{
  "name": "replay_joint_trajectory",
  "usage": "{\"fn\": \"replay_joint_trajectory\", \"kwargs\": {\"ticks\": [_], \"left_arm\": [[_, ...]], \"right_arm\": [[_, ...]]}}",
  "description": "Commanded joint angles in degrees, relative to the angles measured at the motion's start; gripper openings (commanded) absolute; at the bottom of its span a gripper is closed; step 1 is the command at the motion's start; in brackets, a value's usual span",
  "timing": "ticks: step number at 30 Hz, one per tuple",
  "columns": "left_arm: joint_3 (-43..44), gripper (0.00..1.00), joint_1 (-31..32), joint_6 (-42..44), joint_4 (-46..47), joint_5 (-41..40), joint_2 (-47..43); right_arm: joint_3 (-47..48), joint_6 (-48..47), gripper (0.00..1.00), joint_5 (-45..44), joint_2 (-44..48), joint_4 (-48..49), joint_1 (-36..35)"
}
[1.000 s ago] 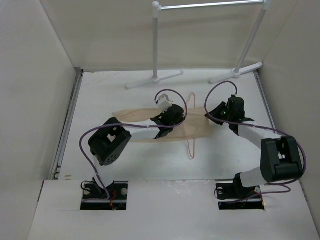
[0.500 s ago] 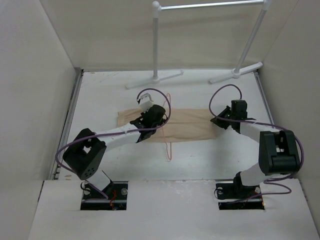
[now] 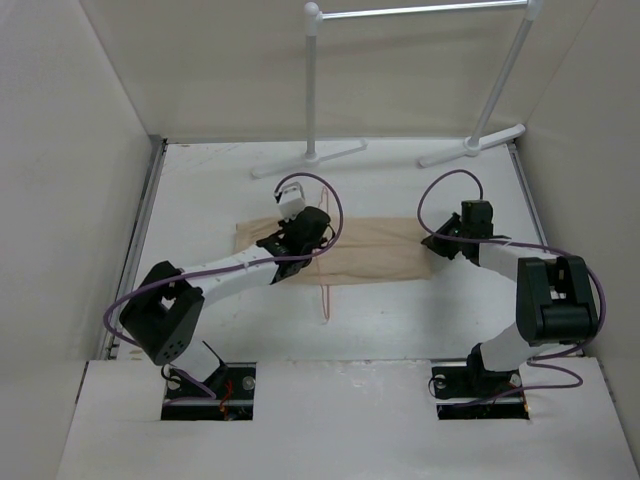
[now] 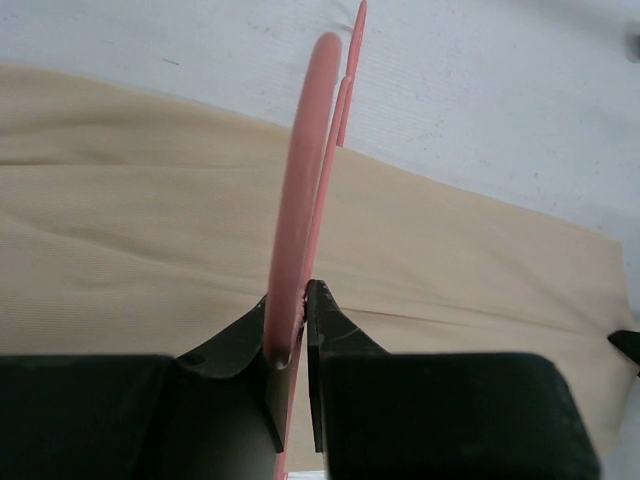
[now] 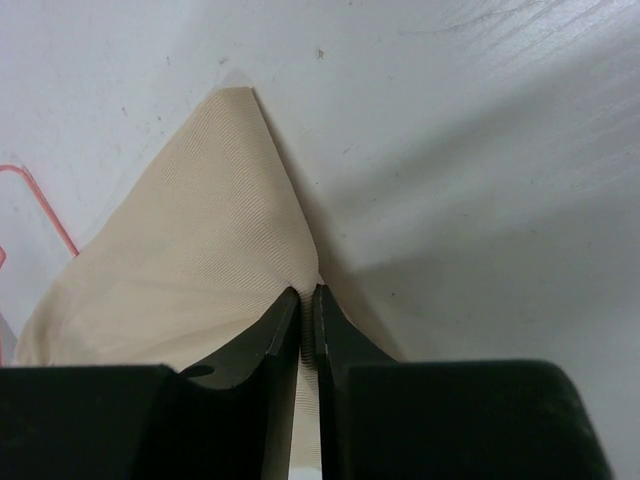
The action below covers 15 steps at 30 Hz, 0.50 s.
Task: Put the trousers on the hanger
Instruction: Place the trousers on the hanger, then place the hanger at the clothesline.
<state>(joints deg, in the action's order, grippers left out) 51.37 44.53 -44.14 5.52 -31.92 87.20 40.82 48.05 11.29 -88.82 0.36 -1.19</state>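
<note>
Bench: a white flat bench (image 3: 200, 180) walled on three sides, with the two arm bases at its near edge.
Trousers: a pair of plain beige soft cloth trousers (image 3: 375, 250) lies flat across the middle of the bench. Its length runs from the left edge toward the right edge.
Hanger: a thin pinkish-red wire clothes hanger (image 4: 305, 180) stands nearly on edge. It crosses the trousers from far side to near side, closer to their left end. Its lower tip pokes out past the cloth toward the near edge of the bench.
Left hand: the left hand (image 4: 295, 305) is clenched on the hanger wire, above the cloth.
Right hand: the right hand (image 5: 307, 298) pinches the right end of the trousers, and the cloth rises to a peak there.
Through the triangle: it cannot be told whether the cloth passes through the hanger.
Rack: a white tube garment rack (image 3: 311, 90) stands with its feet along the far edge of the bench, well apart from the trousers.
</note>
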Motion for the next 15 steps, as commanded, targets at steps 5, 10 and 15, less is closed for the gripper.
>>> {"fn": "replay_joint_trajectory", "kwargs": {"ticks": [5, 10, 15], "left_arm": [[7.94, 0.01, -0.55, 2.22, -5.68, 0.02, -2.91], [15.84, 0.0, -0.9, 2.92, -11.74, 1.42, -5.1], [28.49, 0.0, -0.28, 6.25, -19.48, 2.74, -5.81]], "right_arm": [[0.76, 0.2, 0.35, -1.8, 1.71, -0.01, -1.31], [1.28, -0.68, 0.62, -2.5, 10.04, -5.62, -2.19], [5.31, -3.75, 0.71, -4.69, 20.59, -13.79, -4.12]]}}
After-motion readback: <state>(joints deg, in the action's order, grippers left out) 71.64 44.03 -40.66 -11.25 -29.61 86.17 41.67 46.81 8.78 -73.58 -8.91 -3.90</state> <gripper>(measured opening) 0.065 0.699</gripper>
